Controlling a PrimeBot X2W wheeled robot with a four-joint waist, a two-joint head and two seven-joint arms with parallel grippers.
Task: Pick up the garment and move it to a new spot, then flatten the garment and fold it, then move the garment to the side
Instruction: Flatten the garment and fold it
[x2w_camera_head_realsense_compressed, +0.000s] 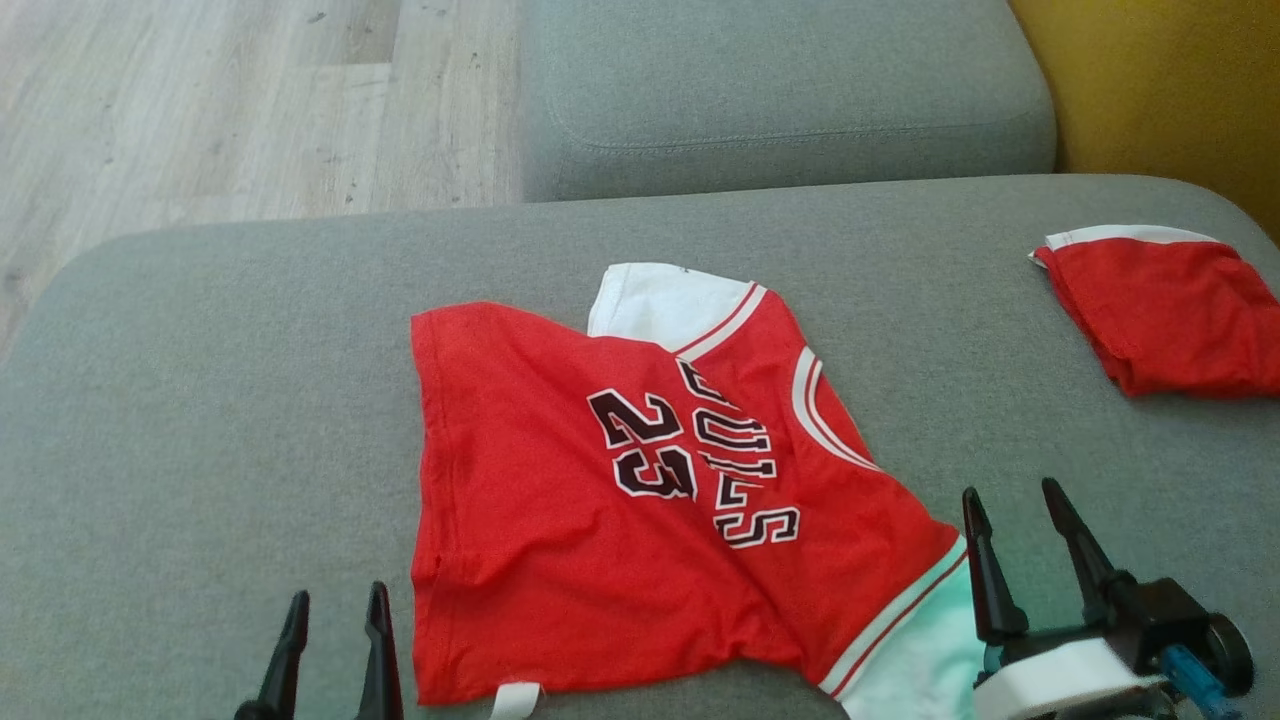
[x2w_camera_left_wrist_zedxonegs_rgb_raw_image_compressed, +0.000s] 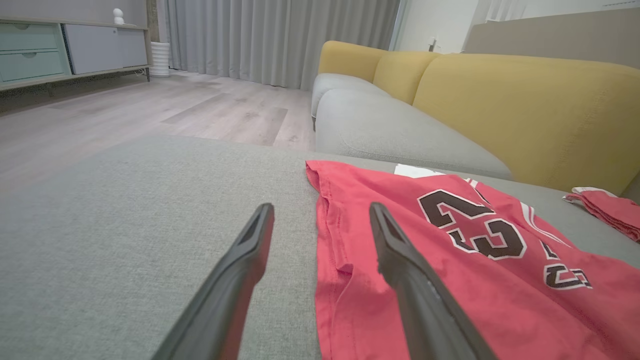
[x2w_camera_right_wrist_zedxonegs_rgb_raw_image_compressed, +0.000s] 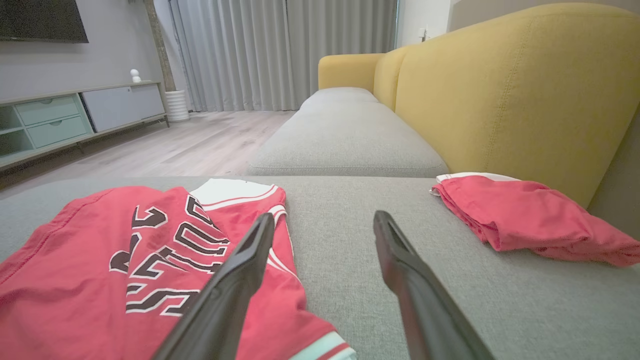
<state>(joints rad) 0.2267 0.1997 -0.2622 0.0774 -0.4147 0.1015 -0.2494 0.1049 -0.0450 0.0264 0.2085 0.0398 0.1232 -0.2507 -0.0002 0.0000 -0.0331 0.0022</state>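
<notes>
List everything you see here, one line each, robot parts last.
red jersey with white sleeves and black number 23: one, red and white, spread on the near cushion.
folded red garment with white trim: one, red, right end of that cushion.
grey fabric sofa seat cushions: two, grey, one near, one beyond it.
yellow fabric sofa backrest: one, yellow, right of the cushions.
pale wooden floor: one, light grey-brown, left of the sofa.
grey curtains: one set, far wall.
left gripper: one, dark, open, by the jersey's hem.
right gripper: one, dark, open, beside the jersey's near sleeve.
</notes>
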